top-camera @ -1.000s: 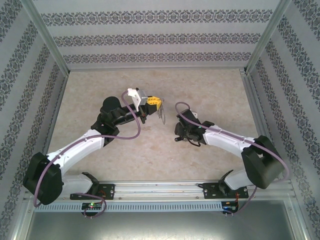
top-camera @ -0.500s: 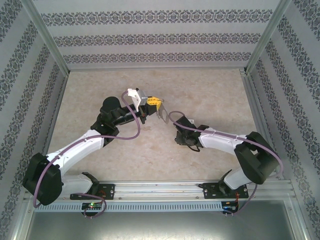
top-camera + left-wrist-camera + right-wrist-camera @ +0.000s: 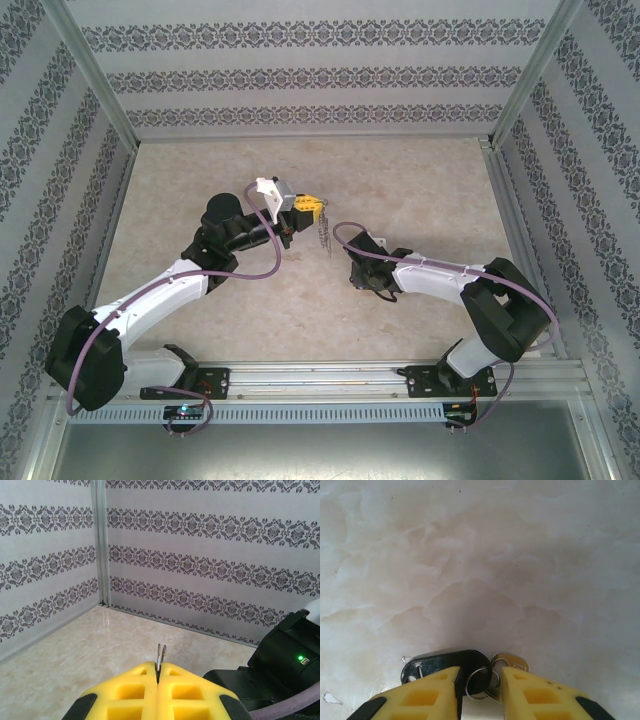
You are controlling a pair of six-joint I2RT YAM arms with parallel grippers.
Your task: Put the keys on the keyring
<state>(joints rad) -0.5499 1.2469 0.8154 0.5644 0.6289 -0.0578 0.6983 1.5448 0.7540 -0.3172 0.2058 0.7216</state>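
Note:
My left gripper [image 3: 158, 667] is shut on the keyring [image 3: 160, 652], whose thin metal loop sticks up out of the closed yellow pads. From above, that gripper [image 3: 308, 207] is held over the middle of the table with the keyring [image 3: 323, 232] dangling from it. My right gripper [image 3: 480, 672] points down at the table and stands open, one yellow finger on each side of the keys [image 3: 445, 661]. They are a black key fob, a small split ring and a brass-coloured key [image 3: 513, 660], lying flat. In the top view the right gripper [image 3: 358, 278] covers them.
The beige marble-patterned tabletop [image 3: 420, 190] is boxed in by patterned walls [image 3: 300, 75] with metal corner posts [image 3: 100, 540]. Purple cables [image 3: 255, 272] loop off both arms. The arm bases sit on a rail [image 3: 320, 378] at the near edge.
The right arm has lowered its hand and its elbow has drawn in. Its fingers have narrowed round the keys. The left arm has held still with the keyring.

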